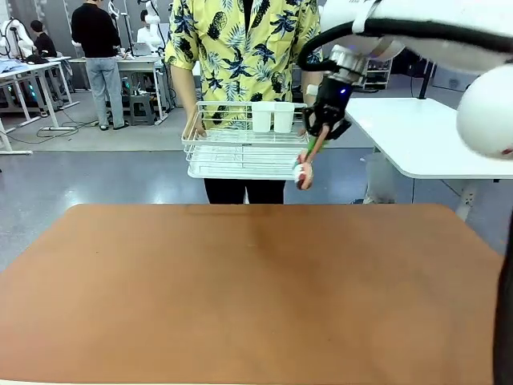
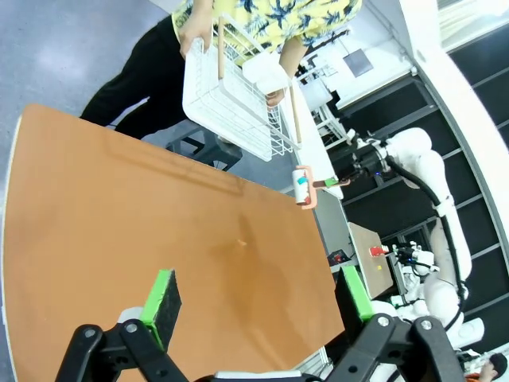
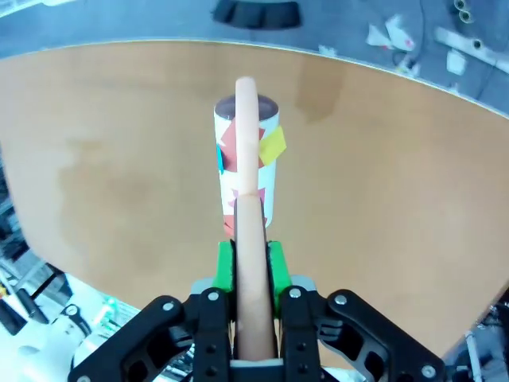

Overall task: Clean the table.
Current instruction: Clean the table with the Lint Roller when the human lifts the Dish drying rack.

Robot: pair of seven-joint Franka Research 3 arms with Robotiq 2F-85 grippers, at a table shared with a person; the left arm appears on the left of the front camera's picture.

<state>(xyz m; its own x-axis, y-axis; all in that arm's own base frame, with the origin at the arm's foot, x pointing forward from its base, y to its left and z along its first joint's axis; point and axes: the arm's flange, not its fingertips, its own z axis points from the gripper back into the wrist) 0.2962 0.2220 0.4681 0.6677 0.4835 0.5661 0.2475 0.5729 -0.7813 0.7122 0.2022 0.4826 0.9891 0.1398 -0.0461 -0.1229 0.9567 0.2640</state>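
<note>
2 right fingers (image 3: 225,269) clamp a lint roller (image 1: 303,175) head-down over the table (image 1: 240,297); left fingers (image 2: 163,298) released.

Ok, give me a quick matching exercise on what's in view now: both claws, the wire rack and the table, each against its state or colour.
Things:
1. left claw
2. right claw
3. wire rack
4. table

States:
A. held up in the person's hands
B. reddish-brown top
C. open, holding nothing
D. shut on the handle of the lint roller

Pairs: 1-C, 2-D, 3-A, 4-B.
</note>
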